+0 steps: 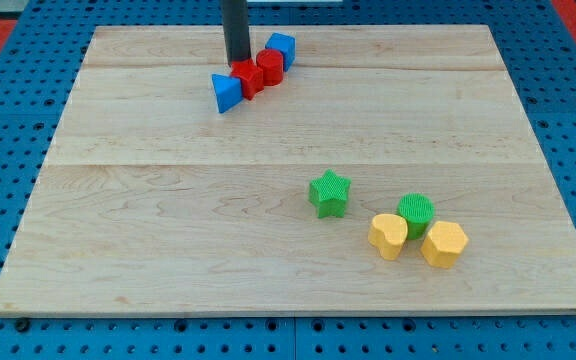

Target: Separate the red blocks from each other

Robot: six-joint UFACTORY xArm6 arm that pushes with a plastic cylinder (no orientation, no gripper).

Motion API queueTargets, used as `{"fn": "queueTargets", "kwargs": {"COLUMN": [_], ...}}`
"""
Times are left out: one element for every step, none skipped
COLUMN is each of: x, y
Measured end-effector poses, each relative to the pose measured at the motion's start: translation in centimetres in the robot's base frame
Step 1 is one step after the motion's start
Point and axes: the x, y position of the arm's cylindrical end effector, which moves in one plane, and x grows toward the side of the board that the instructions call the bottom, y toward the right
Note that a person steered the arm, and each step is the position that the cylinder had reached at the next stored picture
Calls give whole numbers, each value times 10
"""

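Two red blocks sit touching each other near the view's top, left of centre: one red block [249, 79] on the left and one red block [271, 67] on the right. A blue triangular block [226, 92] touches the left red block, and a blue block [282, 48] touches the right red one. The four form a slanted row. My tip [238, 63] is the end of a dark rod coming down from the view's top. It stands just above the left red block, right at its upper edge.
A green star block [329, 193] lies right of centre. A green round block [416, 212], a yellow heart-like block [388, 235] and a yellow block [444, 243] cluster at the view's lower right. The wooden board [168, 220] lies on a blue perforated table.
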Motion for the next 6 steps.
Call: {"fn": "queueTargets", "kwargs": {"x": [25,29,26,26,23,-6], "y": [0,28,60,43,107,161]}}
